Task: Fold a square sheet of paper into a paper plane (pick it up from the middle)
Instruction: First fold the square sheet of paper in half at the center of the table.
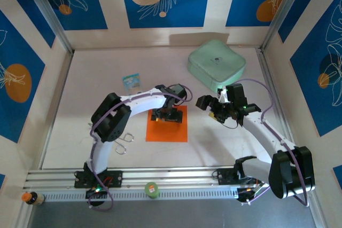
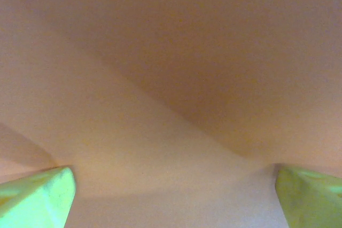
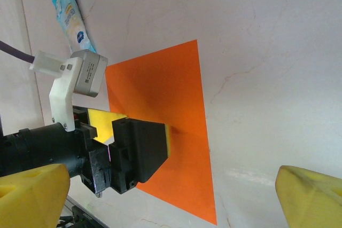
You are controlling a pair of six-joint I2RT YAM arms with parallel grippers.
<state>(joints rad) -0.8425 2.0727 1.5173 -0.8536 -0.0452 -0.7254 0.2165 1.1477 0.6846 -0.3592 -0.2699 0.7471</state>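
Left fingers (image 2: 37,198) spread wide, low over flat bright orange square paper sheet (image 1: 166,130); right fingers (image 3: 32,196) wide too; could skid sheet along surface (image 1: 96,78), pinching nothing.

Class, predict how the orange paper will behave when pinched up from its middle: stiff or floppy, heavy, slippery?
Probably floppy: the orange paper lies flat and looks thin, so its edges would likely droop. Likely light, so a push may slide it across the smooth table. A pinch from the left pincer would probably crease it.

Left end effector (image 2: 173,201), green fingertips (image 2: 37,198) spread wide, just above blurred orange paper (image 2: 171,78).
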